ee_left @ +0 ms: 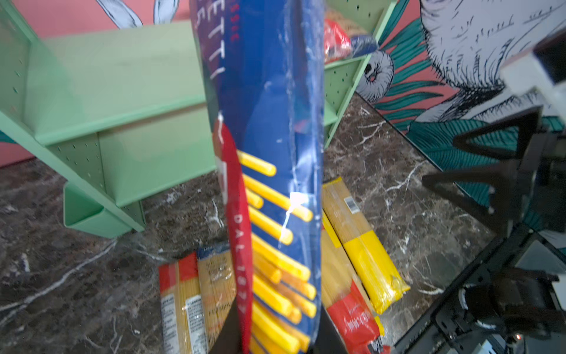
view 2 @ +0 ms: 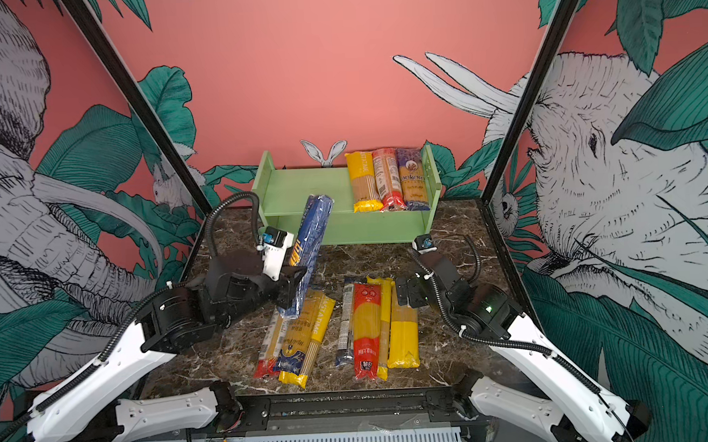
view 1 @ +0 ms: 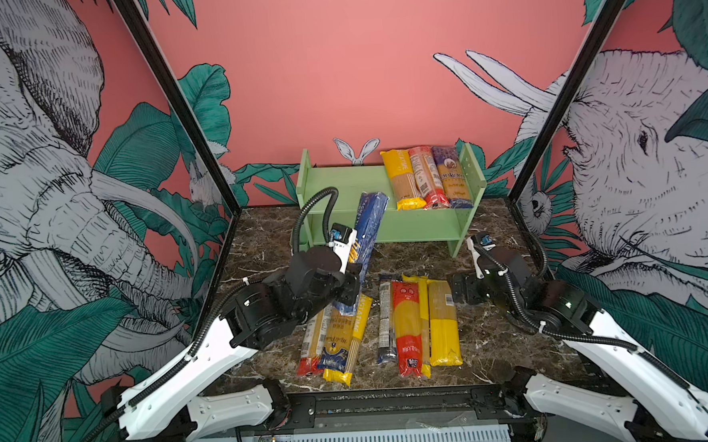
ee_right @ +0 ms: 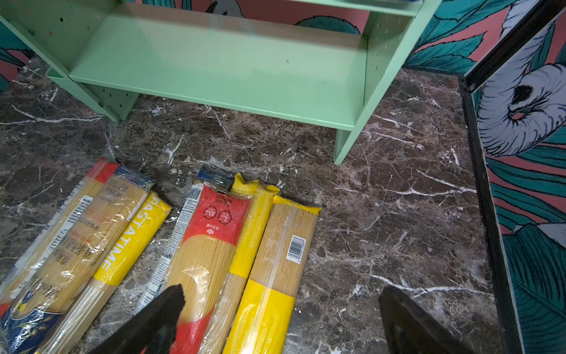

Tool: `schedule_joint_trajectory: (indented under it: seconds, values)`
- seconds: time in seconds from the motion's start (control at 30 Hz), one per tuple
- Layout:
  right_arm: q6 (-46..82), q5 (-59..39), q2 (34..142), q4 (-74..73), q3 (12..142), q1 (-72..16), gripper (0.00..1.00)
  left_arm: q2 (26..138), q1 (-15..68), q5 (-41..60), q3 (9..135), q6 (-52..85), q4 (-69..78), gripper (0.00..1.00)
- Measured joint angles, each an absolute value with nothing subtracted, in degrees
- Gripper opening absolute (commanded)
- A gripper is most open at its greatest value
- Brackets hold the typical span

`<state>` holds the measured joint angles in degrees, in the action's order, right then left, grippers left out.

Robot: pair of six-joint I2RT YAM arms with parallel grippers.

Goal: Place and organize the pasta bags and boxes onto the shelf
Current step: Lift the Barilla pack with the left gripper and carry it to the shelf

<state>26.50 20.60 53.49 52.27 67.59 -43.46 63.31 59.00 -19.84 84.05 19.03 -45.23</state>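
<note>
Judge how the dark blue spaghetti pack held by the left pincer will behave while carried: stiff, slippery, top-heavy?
Probably stiff: the dark blue spaghetti pack runs straight though the left pincer grips only its lower part. Its glossy wrapper may slip. Tilted, with most length above the grip, it could pivot.

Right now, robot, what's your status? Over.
Left fingers shut on blue Barilla spaghetti pack, tilted, before the shelf. Right fingers open, empty. Upper tier half bare, nothing blocking.
</note>
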Motion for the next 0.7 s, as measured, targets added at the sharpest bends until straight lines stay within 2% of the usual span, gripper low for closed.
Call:
schedule_joint_trajectory:
  seconds: [0.4, 0.7]
  values:
    - [23.38, 19.70, 58.81, 52.58, 78.37, -43.29, 0.99, 93.27, 39.07, -10.00, 119.37, 17.32, -46.98, 0.00]
    - [21.37, 19.94, 60.31, 52.60, 82.15, -41.41, 0.99, 112.40, 32.38, -3.42, 138.67, 23.07, -47.64, 0.00]
